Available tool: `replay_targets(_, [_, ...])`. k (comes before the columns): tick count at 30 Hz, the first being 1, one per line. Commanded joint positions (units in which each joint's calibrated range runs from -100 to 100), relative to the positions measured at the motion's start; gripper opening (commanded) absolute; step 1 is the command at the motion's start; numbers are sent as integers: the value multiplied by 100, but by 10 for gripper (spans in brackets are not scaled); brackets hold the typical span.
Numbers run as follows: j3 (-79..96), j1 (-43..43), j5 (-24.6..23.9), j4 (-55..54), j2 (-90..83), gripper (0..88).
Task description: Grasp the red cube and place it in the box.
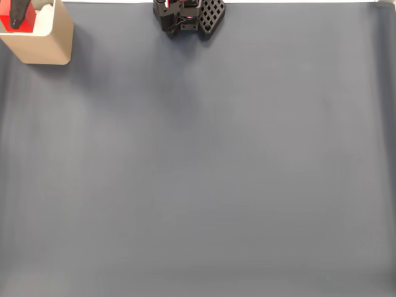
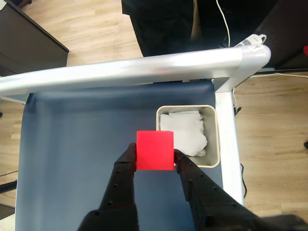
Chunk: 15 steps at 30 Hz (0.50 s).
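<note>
In the wrist view my gripper (image 2: 155, 155) is shut on the red cube (image 2: 155, 150), one black finger pressing each side. The cube hangs above the table, overlapping the left rim of the tan box (image 2: 216, 139), whose white inside holds crumpled white material (image 2: 185, 131). In the fixed view the box (image 1: 52, 43) stands at the far left corner. The red cube (image 1: 10, 23) shows over its opening, with a black finger (image 1: 20, 8) of my gripper (image 1: 15, 17) against it. I cannot tell how high the cube sits above the box floor.
A blue-grey mat (image 1: 204, 167) covers the table. The arm's black base (image 1: 185, 15) stands at the far edge's middle. In the wrist view a metal rail (image 2: 130, 70) and white frame post (image 2: 228, 130) border the table beside the box, with wooden floor beyond.
</note>
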Motion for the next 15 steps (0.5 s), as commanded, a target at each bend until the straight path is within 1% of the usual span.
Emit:
replay_targets(1, [-218, 151, 34, -109, -40, 0])
replay_targets(8, [-99, 400, 83, -109, -127, 0])
replay_targets(15, [375, 620, 171, -232, -396, 0])
